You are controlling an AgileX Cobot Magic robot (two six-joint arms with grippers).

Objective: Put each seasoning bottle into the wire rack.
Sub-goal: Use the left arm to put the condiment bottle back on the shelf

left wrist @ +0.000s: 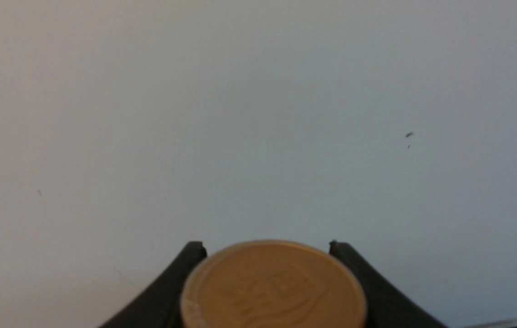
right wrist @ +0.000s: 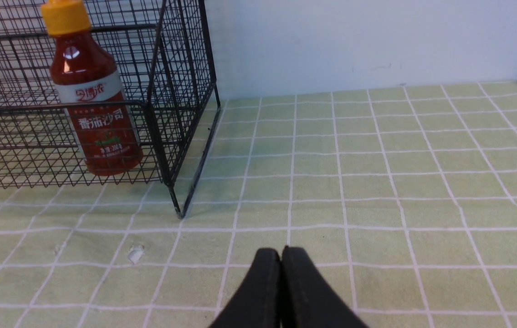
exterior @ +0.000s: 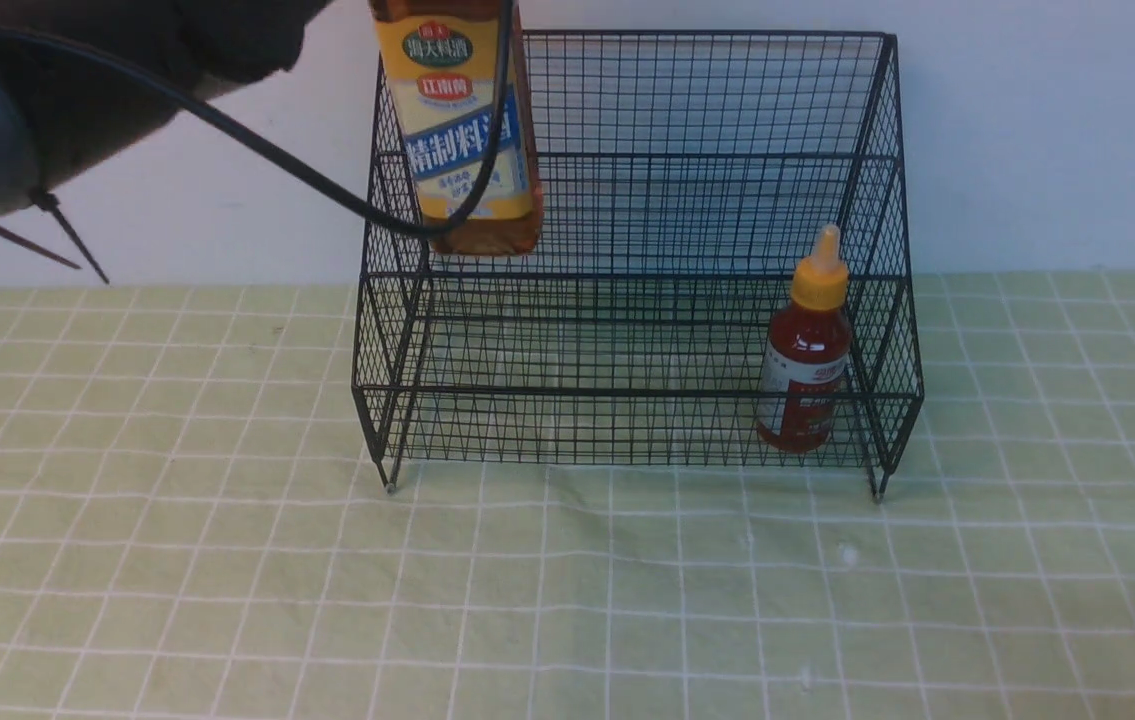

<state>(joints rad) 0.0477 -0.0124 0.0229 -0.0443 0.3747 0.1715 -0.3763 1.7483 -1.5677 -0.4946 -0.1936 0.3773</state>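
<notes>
Tall bottle (exterior: 457, 120) hung upright at the left end of the wire rack (exterior: 687, 120), over the far upper shelf; couldn't tell if its base touched. My left gripper (left wrist: 267, 248) pinched its tan cap (left wrist: 272, 287). Red bottle (exterior: 807, 370) stood upright on the near lower shelf, right end. My right gripper (right wrist: 281, 255) was pressed together, holding nothing, above the checked cloth (exterior: 227, 560), right of the rack.

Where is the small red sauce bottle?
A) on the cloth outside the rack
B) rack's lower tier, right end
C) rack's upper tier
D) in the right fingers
B: the red sauce bottle stands upright behind the wire rack's low front rail, at its right end.
</notes>
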